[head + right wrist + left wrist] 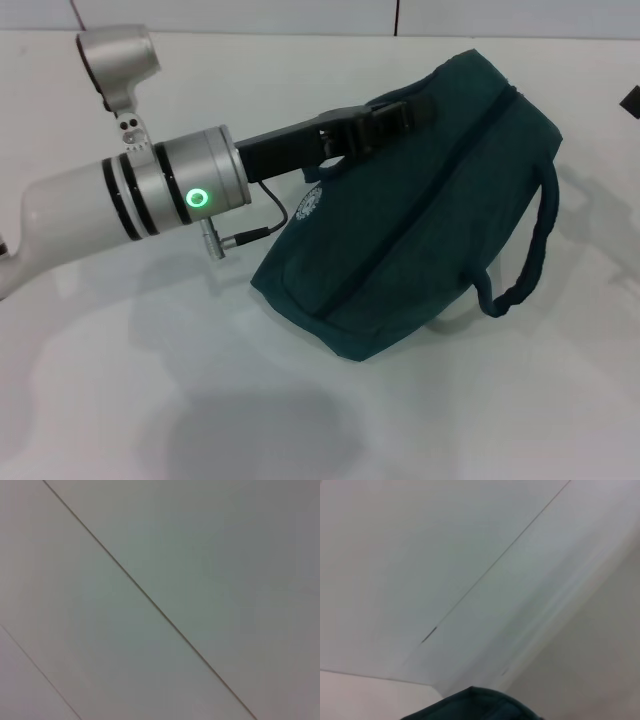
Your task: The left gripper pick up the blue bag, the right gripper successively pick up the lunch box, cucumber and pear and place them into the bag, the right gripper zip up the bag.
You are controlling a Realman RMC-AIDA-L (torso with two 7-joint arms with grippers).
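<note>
The left gripper (385,120), a black two-fingered claw on a silver wrist cuff with a glowing green ring light (198,198), is clamped on the upper edge of the dark teal-blue soft fabric bag (400,230), its fingers closed on the cloth near the end of the zip line. The bag hangs tilted from that grip, its high corner at the fingers and its lower corner resting on or just above the white table (150,400); which of the two cannot be told. A dark zip seam runs diagonally across the top of the bag, and it looks closed along the length that shows. A small pale round logo (308,203) sits on the side facing the wrist. A dark carry strap (530,250) loops loosely off the far side and droops toward the table. A thin black cable (268,215) curls from the wrist to a small metal plug beneath the cuff.

In the left wrist view only a rounded edge of the bag (475,706) shows, with pale wall panels (470,555) and a thin seam beyond. The right wrist view shows only plain grey-white panels (200,555) crossed by a dark diagonal joint.

At the right edge of the head view a small dark shape (632,98) pokes in; what it is cannot be told. The table's surface is smooth, glossy white, meeting a pale wall behind.
</note>
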